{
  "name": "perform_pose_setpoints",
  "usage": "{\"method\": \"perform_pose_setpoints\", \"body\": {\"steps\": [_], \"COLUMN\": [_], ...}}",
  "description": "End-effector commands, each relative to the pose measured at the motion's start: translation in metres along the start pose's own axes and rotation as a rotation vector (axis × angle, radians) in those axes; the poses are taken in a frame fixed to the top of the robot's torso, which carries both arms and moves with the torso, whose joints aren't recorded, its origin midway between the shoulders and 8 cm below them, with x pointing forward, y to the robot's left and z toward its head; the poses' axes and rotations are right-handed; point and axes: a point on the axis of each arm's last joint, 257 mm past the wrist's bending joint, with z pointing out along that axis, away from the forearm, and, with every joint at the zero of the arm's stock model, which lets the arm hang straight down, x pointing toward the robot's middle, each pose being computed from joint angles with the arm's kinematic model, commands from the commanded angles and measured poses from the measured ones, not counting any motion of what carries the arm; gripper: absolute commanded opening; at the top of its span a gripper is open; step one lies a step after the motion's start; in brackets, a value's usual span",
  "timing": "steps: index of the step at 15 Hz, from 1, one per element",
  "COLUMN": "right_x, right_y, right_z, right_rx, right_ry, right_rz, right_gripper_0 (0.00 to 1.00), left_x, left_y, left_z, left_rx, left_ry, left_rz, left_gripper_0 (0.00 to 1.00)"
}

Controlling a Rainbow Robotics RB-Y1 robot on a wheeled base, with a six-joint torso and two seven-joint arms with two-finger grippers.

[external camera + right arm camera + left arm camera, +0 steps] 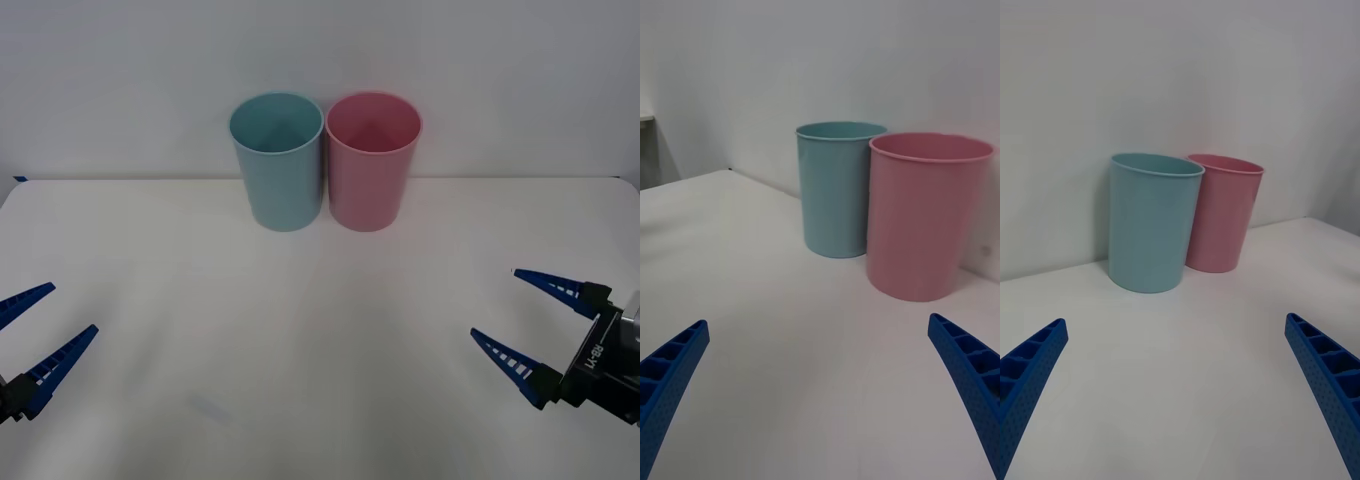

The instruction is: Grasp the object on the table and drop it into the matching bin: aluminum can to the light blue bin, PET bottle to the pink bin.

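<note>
Our right gripper point(518, 322) hangs wide open and empty at the near right of the table point(150, 260); our left gripper point(45, 327) mirrors it at the near left, fingers spread. Far ahead, centred, the light blue bin point(277, 160) stands touching or just beside the pink bin point(371, 160) on its right. We find no can between them. The risk we judge: closing on nothing, or a drop straying into the neighbouring bin.

The light blue bin point(277, 160) and pink bin point(372, 160) stand upright, seemingly touching, at the bench's point(320, 340) far middle. Open white surface lies before and beside them.
</note>
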Motion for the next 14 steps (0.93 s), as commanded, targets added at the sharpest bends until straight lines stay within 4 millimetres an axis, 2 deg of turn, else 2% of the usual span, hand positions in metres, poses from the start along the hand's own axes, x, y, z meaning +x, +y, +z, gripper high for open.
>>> {"method": "perform_pose_setpoints", "body": {"steps": [1, 4, 8, 14], "right_x": [0.006, 0.013, 0.015, 0.014], "right_y": [0.003, 0.004, 0.004, 0.014], "right_z": [-0.013, -0.026, -0.033, -0.033], "right_rx": [0.01, 0.027, 0.04, 0.02], "right_ry": [0.007, 0.021, 0.023, 0.002], "right_rz": [0.044, 0.068, 0.081, 0.113], "right_gripper_0": [1.0, 1.0, 1.0, 1.0], "left_x": [0.0, 0.0, 0.0, 0.0], "left_y": [0.0, 0.0, 0.0, 0.0], "left_z": [0.0, 0.0, 0.0, 0.0], "left_rx": [0.0, 0.0, 0.0, 0.0], "left_ry": [0.0, 0.0, 0.0, 0.0], "left_rz": [0.0, 0.0, 0.0, 0.0], "left_gripper_0": [1.0, 1.0, 1.0, 1.0]}}
